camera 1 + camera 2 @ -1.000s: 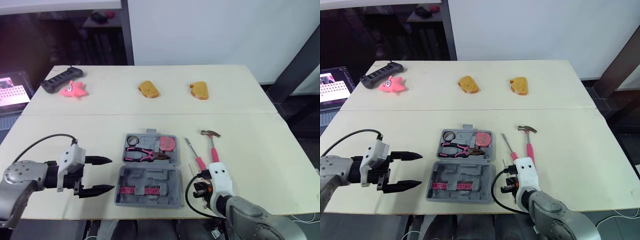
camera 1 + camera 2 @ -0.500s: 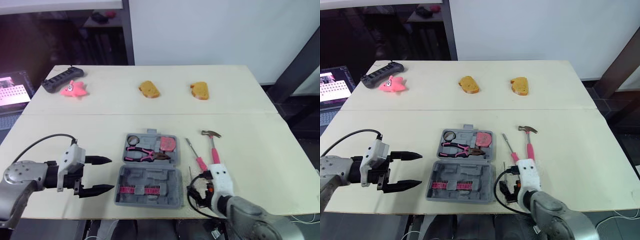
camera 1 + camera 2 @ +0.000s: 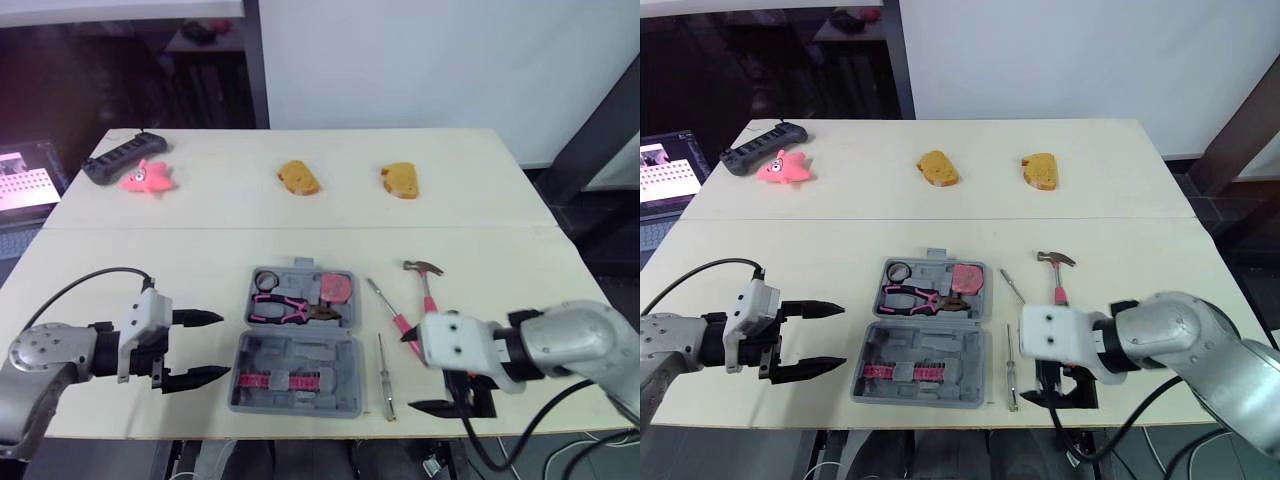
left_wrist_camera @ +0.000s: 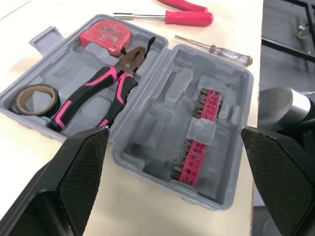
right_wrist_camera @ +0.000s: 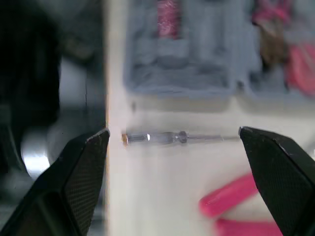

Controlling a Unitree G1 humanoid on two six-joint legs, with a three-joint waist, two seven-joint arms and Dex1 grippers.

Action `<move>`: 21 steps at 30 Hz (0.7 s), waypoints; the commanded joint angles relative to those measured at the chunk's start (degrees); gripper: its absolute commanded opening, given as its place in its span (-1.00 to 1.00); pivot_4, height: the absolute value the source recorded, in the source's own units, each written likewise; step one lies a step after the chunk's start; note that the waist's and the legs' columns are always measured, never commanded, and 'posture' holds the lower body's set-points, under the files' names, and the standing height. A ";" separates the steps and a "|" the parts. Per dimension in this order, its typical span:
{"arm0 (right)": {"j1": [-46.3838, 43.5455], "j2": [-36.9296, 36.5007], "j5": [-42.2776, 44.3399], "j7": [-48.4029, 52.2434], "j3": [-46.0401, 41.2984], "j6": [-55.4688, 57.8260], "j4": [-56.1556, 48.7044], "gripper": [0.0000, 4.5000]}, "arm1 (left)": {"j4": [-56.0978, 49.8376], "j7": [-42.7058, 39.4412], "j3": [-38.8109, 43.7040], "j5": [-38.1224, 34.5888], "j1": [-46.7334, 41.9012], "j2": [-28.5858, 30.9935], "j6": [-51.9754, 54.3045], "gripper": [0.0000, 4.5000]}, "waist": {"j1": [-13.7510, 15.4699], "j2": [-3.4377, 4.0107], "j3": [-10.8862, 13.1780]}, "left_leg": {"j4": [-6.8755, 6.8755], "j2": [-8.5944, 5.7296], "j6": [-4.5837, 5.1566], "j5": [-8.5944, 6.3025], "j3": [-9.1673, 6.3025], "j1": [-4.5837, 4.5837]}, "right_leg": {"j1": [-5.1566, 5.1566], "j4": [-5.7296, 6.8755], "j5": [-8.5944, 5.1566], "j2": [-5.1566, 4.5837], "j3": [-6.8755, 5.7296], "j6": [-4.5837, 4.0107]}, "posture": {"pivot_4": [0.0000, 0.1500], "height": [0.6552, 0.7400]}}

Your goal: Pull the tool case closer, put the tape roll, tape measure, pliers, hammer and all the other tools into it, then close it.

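Left gripper point(image 3: 216, 346) hovering just left of the tool case point(image 3: 300, 352), fingers spread wide, gripping nothing. Right gripper point(image 3: 410, 372) also gaping wide, pointing at the slim screwdriver point(image 3: 382, 375) lying on the table point(image 3: 200, 250) just beside the case's right edge. Case lying open: far half holding tape roll point(image 3: 266, 281), pliers point(image 3: 292, 309), tape measure point(image 3: 338, 288); near half holding pink bits point(image 3: 272, 381). Pink screwdriver point(image 3: 392, 310) and hammer point(image 3: 426, 283) lying outside, to its right.

Pale table point(image 3: 840, 250): open tool case point(image 3: 925, 350) up front, hammer point(image 3: 1057, 275) and screwdrivers point(image 3: 1010, 365) beside it, bread pieces point(image 3: 937, 168), pink toy point(image 3: 783, 169), power strip point(image 3: 762, 153) behind.
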 commanded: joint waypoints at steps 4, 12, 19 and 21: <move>-14.51 10.40 -21.77 12.28 16.10 -47.57 19.57 0.98 | -1.37 0.81 0.83 -0.15 0.02 -0.26 -0.77 1.00 | 0.18 0.08 0.07 | -0.02 0.02 0.00 0.00 0.01 0.06 | -0.03 0.12 0.12 0.04 0.01 0.11 | 1.00 1.00; -18.30 19.65 -35.67 11.28 23.14 -60.80 31.43 0.98 | -4.30 3.01 2.45 -1.22 2.38 -0.58 0.44 1.00 | 0.45 0.16 0.12 | 0.01 0.00 0.00 0.00 -0.05 0.01 | -0.04 0.23 0.15 0.02 -0.01 0.17 | 1.00 1.00; -19.66 22.72 -40.67 9.96 24.94 -65.29 36.85 0.98 | -5.84 4.33 3.55 -1.88 4.13 -0.61 1.15 1.00 | 0.29 0.15 0.11 | 0.13 0.00 -0.01 0.01 -0.06 0.10 | 0.03 0.39 0.05 0.04 -0.01 -0.03 | 1.00 1.00; -20.11 24.14 -42.98 9.04 25.68 -66.25 38.91 0.98 | -6.20 4.54 3.75 -1.97 4.50 -0.73 1.25 1.00 | 0.27 0.16 0.11 | 0.12 0.00 -0.01 0.02 -0.07 0.11 | 0.02 0.42 0.09 0.05 -0.01 0.05 | 1.00 1.00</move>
